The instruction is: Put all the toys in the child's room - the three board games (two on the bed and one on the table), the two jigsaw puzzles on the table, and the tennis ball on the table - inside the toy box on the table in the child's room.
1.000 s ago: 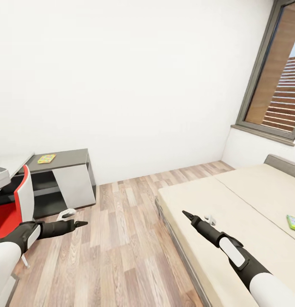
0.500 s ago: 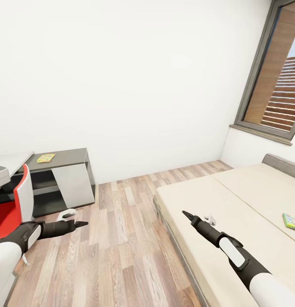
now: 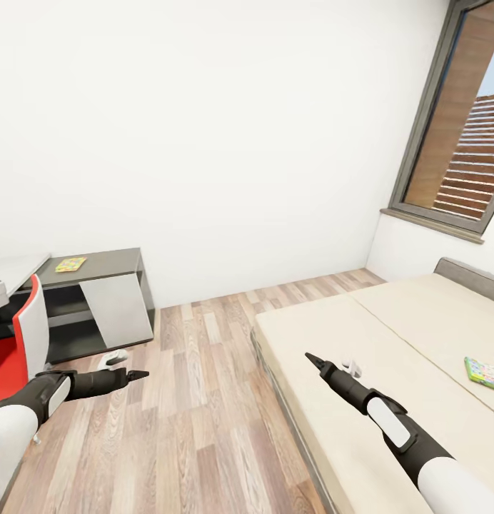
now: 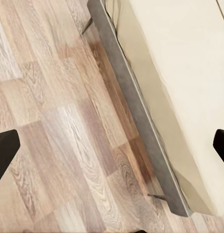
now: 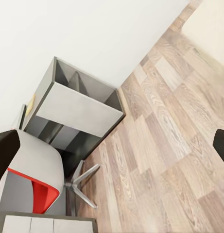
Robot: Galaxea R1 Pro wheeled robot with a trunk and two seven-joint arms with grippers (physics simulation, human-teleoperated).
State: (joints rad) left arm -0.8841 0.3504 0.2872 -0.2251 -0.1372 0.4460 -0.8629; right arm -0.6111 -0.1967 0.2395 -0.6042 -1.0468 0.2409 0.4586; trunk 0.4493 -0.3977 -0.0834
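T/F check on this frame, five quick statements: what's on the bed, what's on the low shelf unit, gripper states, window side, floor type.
1. A colourful flat box lies on the bed. True.
2. The left gripper holds a tennis ball. False: its fingers stand apart in the left wrist view with only floor and bed edge between them.
3. A yellow-green flat item lies on top of the grey shelf unit. True.
4. The window is on the robot's left. False: it is at the right, above the bed.
5. The floor is carpeted. False: it is wood plank.
6. The right gripper is empty. True: nothing sits between its fingers in the right wrist view.
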